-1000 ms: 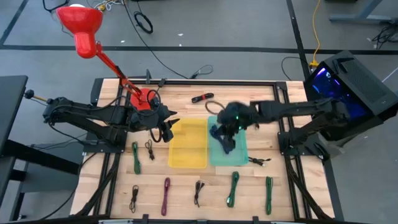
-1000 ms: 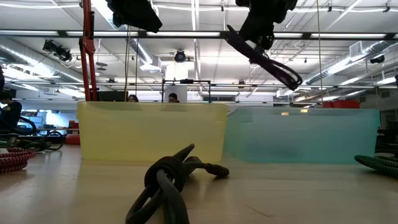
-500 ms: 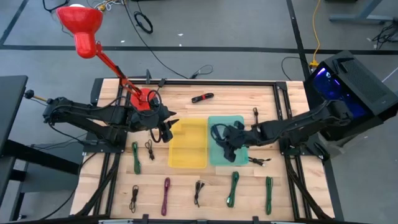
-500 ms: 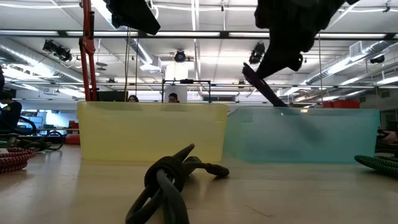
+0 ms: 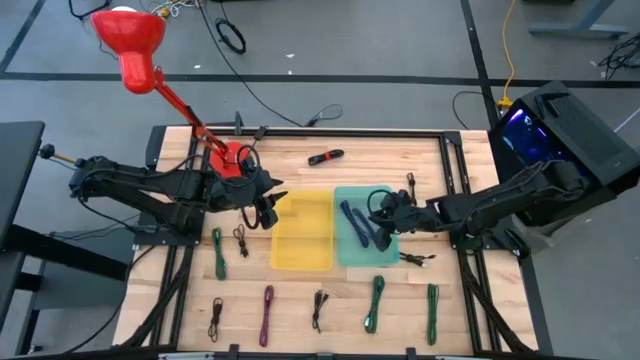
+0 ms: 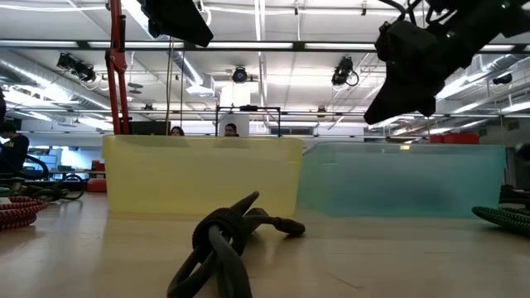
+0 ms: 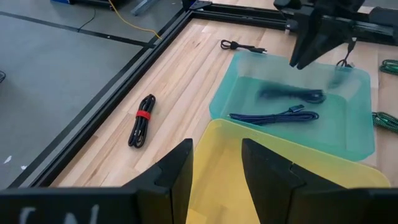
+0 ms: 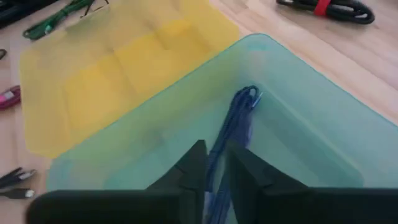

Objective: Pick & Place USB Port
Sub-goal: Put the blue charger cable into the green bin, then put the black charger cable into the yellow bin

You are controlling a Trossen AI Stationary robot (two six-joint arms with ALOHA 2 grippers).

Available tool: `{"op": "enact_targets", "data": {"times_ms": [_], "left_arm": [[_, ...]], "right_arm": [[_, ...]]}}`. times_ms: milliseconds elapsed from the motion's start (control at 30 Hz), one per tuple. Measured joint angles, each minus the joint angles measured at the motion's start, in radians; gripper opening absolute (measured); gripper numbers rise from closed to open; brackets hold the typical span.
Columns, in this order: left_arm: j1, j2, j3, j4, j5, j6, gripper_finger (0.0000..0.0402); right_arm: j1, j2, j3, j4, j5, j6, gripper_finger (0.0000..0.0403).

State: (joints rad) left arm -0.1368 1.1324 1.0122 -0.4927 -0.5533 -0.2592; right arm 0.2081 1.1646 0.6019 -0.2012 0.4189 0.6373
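Blue USB cable [image 5: 358, 222] lies inside the teal bin [image 5: 344, 254], at centre-right of the high view, stretched along the bin's floor; the left wrist view shows dark blue cable in two lines in there. The yellow bin [image 5: 303, 262] sits touching it on the left and looks empty.

The main risk, as I judge it, is a snag: in the right wrist view the cable lies below the fingers, but if the plug or a loop catches a fingertip when the arm pulls away, the cable could be dragged up over the bin wall onto the worktop [image 5: 380, 170].

The right pincer [image 5: 384, 212] hovers over the right part of the teal bin, its fingers a narrow gap apart above the cable, apparently not clamping it. The left pincer [image 5: 268, 212] waits at the yellow bin's left edge, fingers parted and holding nothing.
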Motion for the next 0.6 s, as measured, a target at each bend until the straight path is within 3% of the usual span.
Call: {"op": "enact_targets", "data": {"times_ms": [267,467,600], "left_arm": [[0.000,0.000,0.000,0.001,-0.002,-0.016,0.0142],[0.000,0.000,0.000,0.001,-0.003,-0.019,0.0142],[0.000,0.000,0.000,0.001,-0.007,-0.019,0.0142]], "right_arm": [[-0.043,-0.084,-0.033,0.044,0.181,-0.121,0.0151],[-0.150,-0.132,-0.033,0.025,0.137,-0.209,0.0187],[-0.239,-0.150,-0.033,-0.097,0.130,-0.211,0.0191]]}}
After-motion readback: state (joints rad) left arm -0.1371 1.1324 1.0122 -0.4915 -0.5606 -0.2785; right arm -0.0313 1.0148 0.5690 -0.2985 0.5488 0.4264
